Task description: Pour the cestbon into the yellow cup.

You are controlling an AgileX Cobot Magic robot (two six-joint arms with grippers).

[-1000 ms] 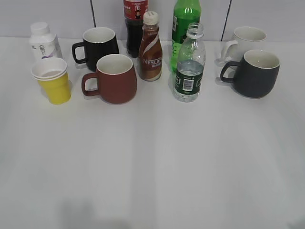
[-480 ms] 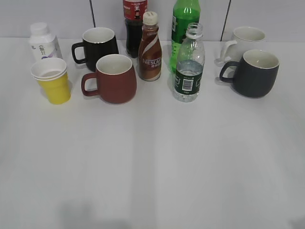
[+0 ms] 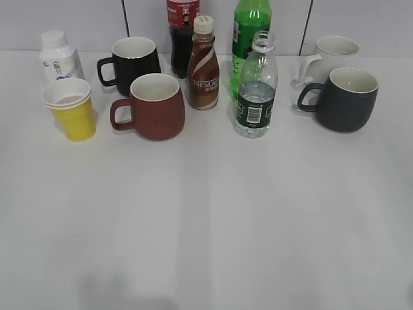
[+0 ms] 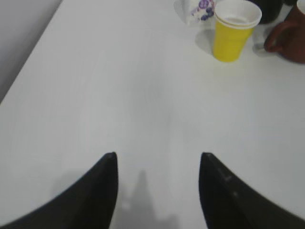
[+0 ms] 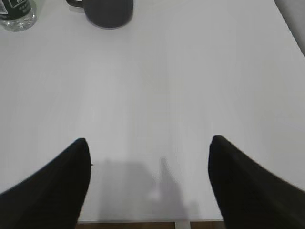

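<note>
Exterior view: cestbon, uncapped, upper centre, crowded by Nescafe bottle and green soda bottle; yellow cup upper left; both jaws spread, empty; grasp risks toppling, spilling.

Left gripper and right gripper hover well above the table, jaws spread, holding nothing.

- Left gripper: jaws apart over bare table; open path ahead to the yellow cup, which has a white bottle just behind and a red mug to its right.
- Right gripper: jaws apart; clear ahead up to the grey mug and, left of it, the water bottle.
</note>
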